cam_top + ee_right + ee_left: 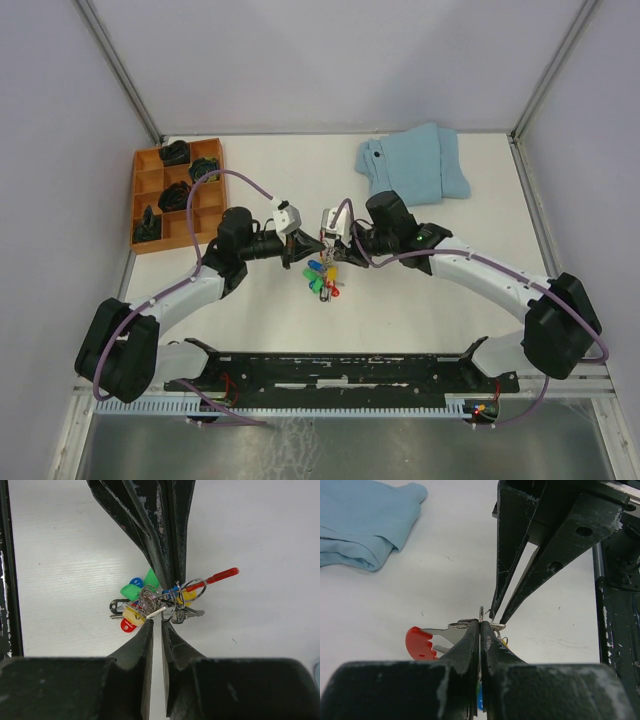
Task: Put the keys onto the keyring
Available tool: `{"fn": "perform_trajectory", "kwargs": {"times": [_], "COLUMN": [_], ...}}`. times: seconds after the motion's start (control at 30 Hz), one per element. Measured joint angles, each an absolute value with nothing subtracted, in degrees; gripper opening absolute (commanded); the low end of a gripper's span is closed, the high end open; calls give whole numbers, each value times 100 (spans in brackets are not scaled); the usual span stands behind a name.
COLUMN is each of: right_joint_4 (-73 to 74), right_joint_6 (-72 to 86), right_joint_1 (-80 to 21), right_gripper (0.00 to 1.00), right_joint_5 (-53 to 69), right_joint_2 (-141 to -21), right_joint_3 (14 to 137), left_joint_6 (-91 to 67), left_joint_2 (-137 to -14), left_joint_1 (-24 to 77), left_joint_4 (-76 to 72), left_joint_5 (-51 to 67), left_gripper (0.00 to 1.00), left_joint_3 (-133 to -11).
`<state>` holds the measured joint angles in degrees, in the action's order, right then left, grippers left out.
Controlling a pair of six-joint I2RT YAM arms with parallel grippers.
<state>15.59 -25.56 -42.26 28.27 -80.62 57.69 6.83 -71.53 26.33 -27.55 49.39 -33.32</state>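
The keys (320, 276) hang bunched above the table's middle, with green (132, 590), blue, yellow (132, 615) and red (127, 626) heads. The keyring (196, 590), a grey wire loop with a red stem, hangs among them. My left gripper (480, 624) is shut on a thin metal loop of the keyring (481, 613), which pokes out between its tips. A red key head (419, 643) hangs to its left. My right gripper (157, 623) faces it from the other side. Its tips stand slightly open at the wire loops of the bunch.
A folded light-blue cloth (412, 162) lies at the back right, also in the left wrist view (360, 525). An orange compartment tray (136, 200) with dark lumps (174, 195) stands at the back left. Both arms meet at the centre.
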Motion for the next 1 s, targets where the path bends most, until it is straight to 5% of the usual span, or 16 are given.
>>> {"fn": "perform_trajectory", "kwargs": {"times": [0.47,1.0], "right_joint_4": [845,683], "right_joint_6": [-2123,-2016], "right_joint_1": [-4222,-4189], "right_gripper": [25,14], "right_joint_5": [2668,2705], "right_joint_2": [-7898,-7957], "right_joint_3": [5459,5448], "left_joint_6": [683,666], "left_joint_2": [-7153,-7153], "left_joint_1": [2633,2633], "left_joint_4": [-2770,-2971], "left_joint_5": [4943,4958], "left_gripper": [3,3], "left_joint_3": [-3310,-3210]}}
